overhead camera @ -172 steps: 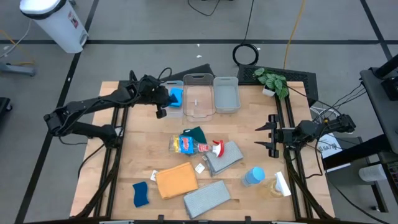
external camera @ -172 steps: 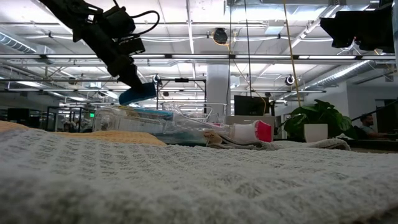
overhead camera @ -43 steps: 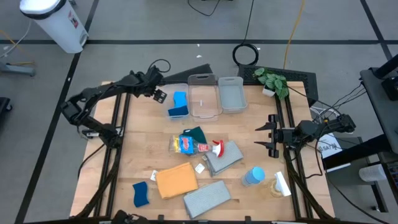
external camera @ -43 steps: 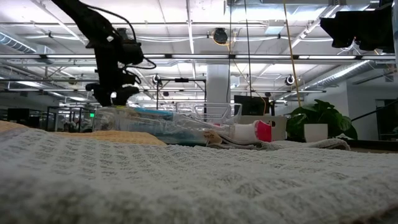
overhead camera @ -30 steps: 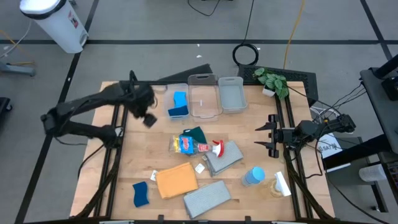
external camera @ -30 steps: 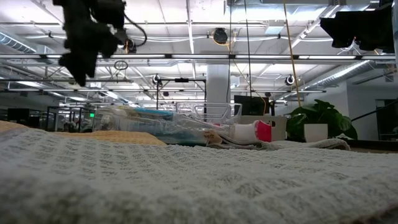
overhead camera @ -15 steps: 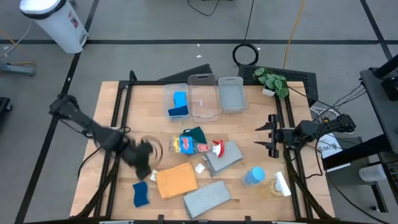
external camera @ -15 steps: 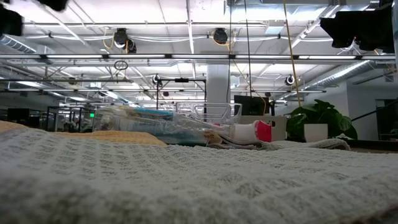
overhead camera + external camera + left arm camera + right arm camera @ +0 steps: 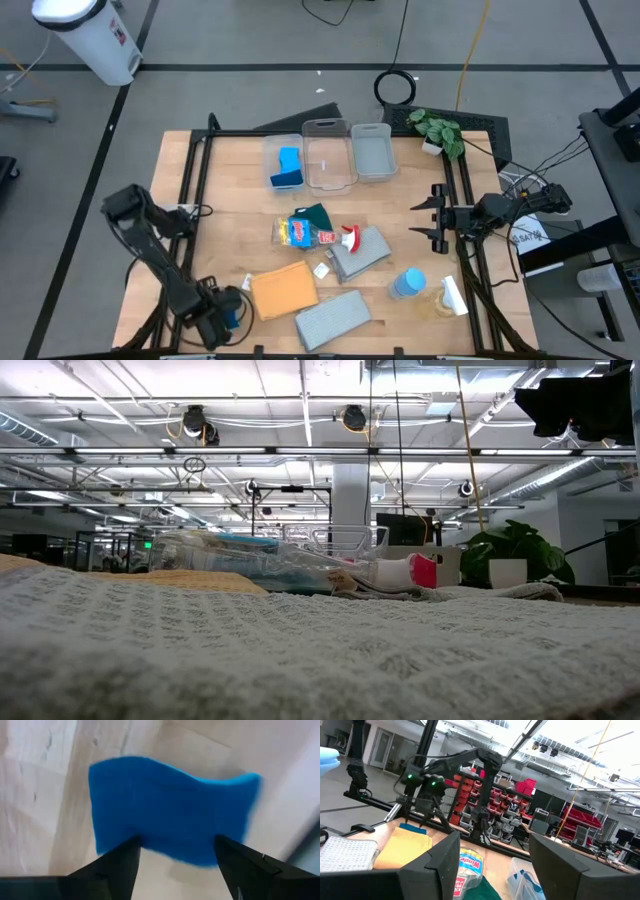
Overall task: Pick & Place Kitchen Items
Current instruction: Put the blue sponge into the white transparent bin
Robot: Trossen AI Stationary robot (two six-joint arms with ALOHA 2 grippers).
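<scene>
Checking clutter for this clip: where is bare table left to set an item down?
Bare wood lies left of the sponge bin, and right of the grey bin toward the right gripper. Crowded: the middle and near edge, around the orange cloth.

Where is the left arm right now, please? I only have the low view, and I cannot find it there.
Observer: The high view shows the left pincer at the front left corner of the table, beside the orange cloth.
Operator: Is it holding anything?
Observer: No. In its wrist view the jaws stand open above a blue sponge that lies flat on the table.
Operator: And the right arm?
Observer: The right pincer waits open at the table's right edge, holding nothing.
</scene>
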